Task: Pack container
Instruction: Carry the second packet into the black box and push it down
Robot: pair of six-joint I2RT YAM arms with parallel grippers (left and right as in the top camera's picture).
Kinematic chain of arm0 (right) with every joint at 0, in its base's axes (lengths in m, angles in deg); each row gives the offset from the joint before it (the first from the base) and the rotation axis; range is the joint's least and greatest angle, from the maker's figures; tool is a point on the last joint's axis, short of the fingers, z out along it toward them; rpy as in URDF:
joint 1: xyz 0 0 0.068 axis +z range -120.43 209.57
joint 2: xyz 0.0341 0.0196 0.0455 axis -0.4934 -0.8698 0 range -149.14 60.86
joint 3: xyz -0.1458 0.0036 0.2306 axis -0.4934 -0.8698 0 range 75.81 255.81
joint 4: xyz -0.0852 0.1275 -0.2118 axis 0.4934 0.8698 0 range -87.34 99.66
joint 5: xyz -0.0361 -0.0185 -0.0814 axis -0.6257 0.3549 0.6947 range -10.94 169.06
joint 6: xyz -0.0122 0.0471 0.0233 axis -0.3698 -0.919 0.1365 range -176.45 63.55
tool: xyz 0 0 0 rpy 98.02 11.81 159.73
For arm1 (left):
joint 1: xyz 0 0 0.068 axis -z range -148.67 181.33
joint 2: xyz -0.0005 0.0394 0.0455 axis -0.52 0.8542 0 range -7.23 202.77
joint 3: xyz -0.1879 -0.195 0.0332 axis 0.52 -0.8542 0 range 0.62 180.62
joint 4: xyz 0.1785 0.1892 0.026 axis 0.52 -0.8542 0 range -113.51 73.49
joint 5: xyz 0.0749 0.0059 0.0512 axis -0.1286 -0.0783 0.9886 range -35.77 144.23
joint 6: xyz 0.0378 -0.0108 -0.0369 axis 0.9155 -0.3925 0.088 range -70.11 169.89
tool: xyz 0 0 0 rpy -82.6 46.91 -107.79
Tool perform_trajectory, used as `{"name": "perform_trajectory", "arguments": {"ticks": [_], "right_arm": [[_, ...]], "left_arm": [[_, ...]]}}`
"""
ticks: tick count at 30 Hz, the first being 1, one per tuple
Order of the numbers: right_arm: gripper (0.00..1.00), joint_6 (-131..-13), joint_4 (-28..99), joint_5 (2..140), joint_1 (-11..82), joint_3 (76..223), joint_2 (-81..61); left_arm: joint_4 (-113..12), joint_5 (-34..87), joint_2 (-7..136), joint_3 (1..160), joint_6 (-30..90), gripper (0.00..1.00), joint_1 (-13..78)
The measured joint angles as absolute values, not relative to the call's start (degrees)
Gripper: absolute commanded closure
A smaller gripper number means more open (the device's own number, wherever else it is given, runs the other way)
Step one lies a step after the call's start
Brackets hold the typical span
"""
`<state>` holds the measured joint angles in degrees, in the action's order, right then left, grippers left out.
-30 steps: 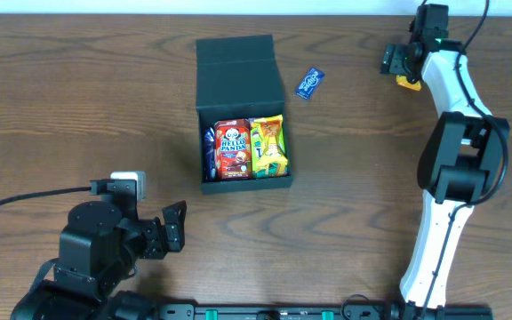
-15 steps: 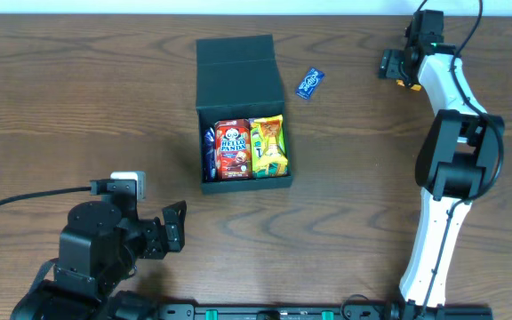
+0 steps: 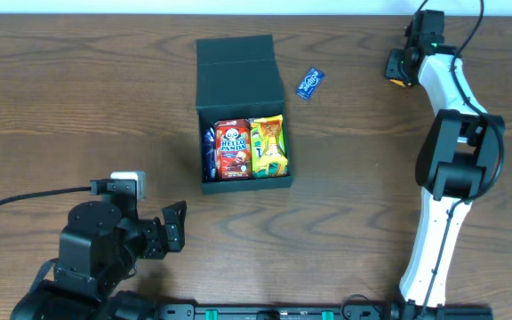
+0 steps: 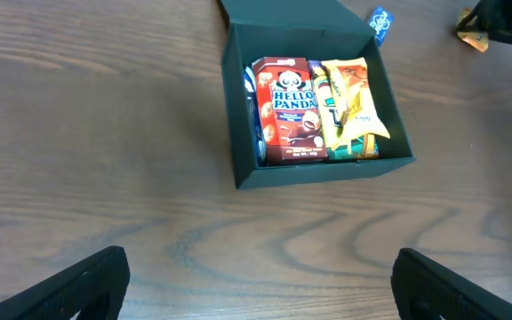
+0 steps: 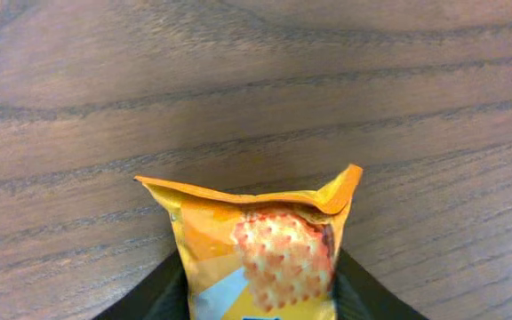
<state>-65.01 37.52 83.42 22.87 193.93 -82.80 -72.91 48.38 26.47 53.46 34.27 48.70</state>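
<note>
At the table's (image 3: pixel 78 80) far edge, right pincer (image 5: pixel 260 298) clamps orange packet (image 5: pixel 269 236).

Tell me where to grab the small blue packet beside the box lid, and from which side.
Come straight down from above: the blue packet lies flat on the table, tilted diagonally, clear of the container. Pinch its middle across the short width, jaws turned to match that tilt. The right gripper is nearest, but it holds the orange packet.
</note>
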Motion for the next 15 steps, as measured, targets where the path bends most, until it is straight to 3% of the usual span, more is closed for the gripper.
{"name": "perform_trajectory", "arguments": {"ticks": [15], "right_arm": [[0.72,-65.19,39.2,79.88,22.87,194.24,-82.19]], "left_arm": [[-72.91,48.38,26.47,53.46,34.27,0.05,48.7]]}}
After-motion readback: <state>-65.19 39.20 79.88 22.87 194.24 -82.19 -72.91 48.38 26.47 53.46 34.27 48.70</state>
